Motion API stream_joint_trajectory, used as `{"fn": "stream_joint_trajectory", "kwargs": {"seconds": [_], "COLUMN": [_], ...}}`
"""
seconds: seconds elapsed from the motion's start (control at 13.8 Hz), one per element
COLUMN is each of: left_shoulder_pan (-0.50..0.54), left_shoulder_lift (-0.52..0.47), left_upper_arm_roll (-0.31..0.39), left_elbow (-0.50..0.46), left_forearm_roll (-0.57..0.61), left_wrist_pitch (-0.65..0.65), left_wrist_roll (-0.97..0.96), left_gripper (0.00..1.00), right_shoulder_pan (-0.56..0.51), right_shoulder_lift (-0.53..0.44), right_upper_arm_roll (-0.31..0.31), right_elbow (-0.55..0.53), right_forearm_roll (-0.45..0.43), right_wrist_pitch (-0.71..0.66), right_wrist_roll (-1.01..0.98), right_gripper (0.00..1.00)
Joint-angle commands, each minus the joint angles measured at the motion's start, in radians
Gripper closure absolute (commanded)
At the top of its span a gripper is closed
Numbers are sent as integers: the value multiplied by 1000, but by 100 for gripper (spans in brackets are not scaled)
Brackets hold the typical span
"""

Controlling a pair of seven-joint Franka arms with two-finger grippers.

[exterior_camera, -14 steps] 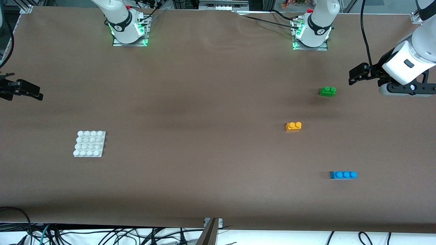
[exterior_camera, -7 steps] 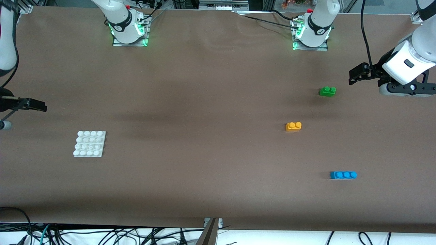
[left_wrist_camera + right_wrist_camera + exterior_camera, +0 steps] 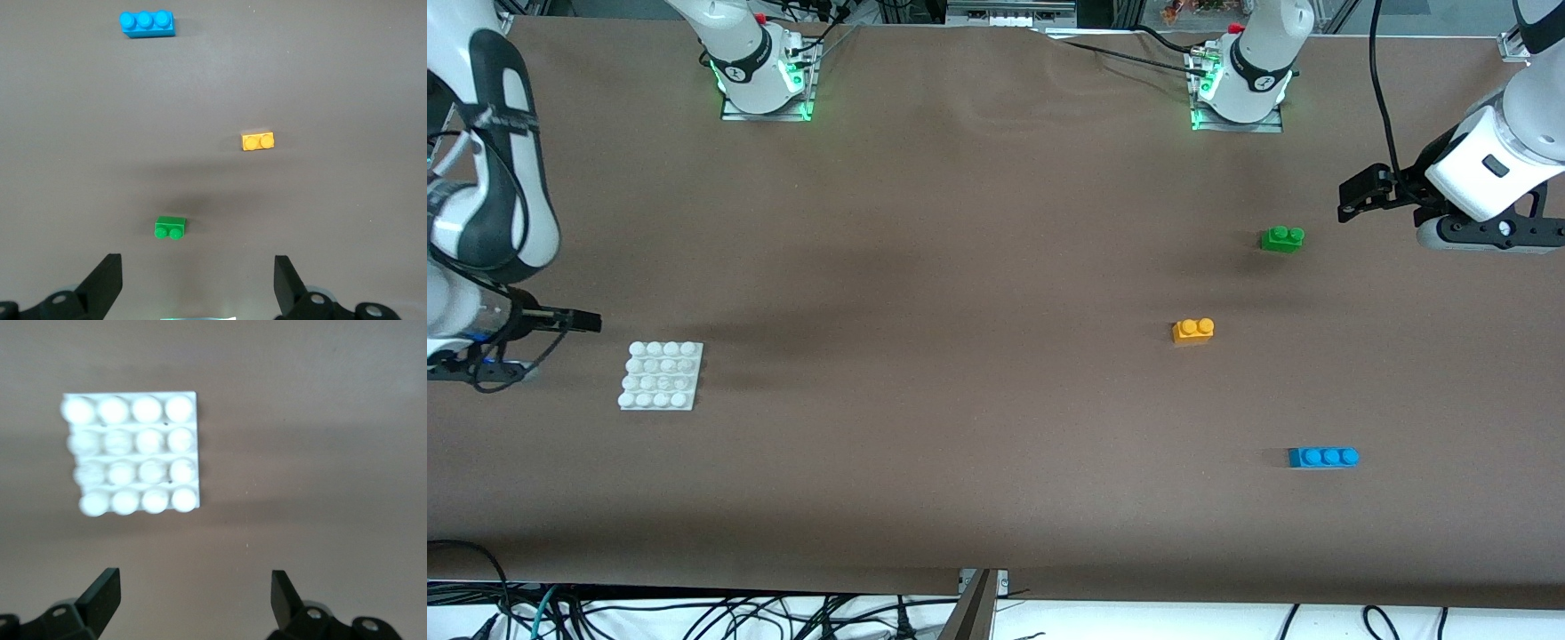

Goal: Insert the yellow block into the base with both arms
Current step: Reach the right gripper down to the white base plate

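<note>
The yellow block (image 3: 1192, 331) lies on the brown table, nearer the left arm's end; it also shows in the left wrist view (image 3: 257, 141). The white base (image 3: 661, 376) lies toward the right arm's end and shows in the right wrist view (image 3: 132, 453). My right gripper (image 3: 578, 320) is open and empty, up over the table just beside the base; in its own view (image 3: 195, 597) the jaws stand wide apart. My left gripper (image 3: 1356, 194) is open and empty over the table beside the green brick (image 3: 1282, 238), apart from the yellow block; its own view (image 3: 198, 280) shows its jaws wide apart.
The green brick (image 3: 171, 227) lies farther from the front camera than the yellow block. A blue three-stud brick (image 3: 1323, 457) lies nearer to the camera, also seen in the left wrist view (image 3: 147, 23). The arm bases (image 3: 765, 80) stand at the table's back edge.
My right arm has swung in from the table's end, and its gripper has come close beside the base. The left arm and the bricks have not moved.
</note>
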Motion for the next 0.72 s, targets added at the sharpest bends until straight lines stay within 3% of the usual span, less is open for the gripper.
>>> {"fn": "stream_joint_trajectory", "kwargs": {"seconds": [0.0,0.36,0.65], "left_shoulder_pan": [3,5,5], "left_shoulder_lift": [15,15,15], "left_upper_arm_roll": [2,2,2], "left_elbow": [33,33,33], "left_forearm_roll": [-7,-9,-9], "left_wrist_pitch": [-25,-25,-25], "left_wrist_roll": [23,23,23], "left_gripper": [0,0,0], "right_shoulder_pan": [-17,-7,5], "right_shoulder_lift": [20,79,115], "right_upper_arm_roll": [5,7,18], "right_elbow": [-69,-85,-81], "right_forearm_roll": [7,76,79], "right_wrist_pitch": [79,154,259], "right_wrist_roll": [0,8,46], "right_gripper": [0,0,0]}}
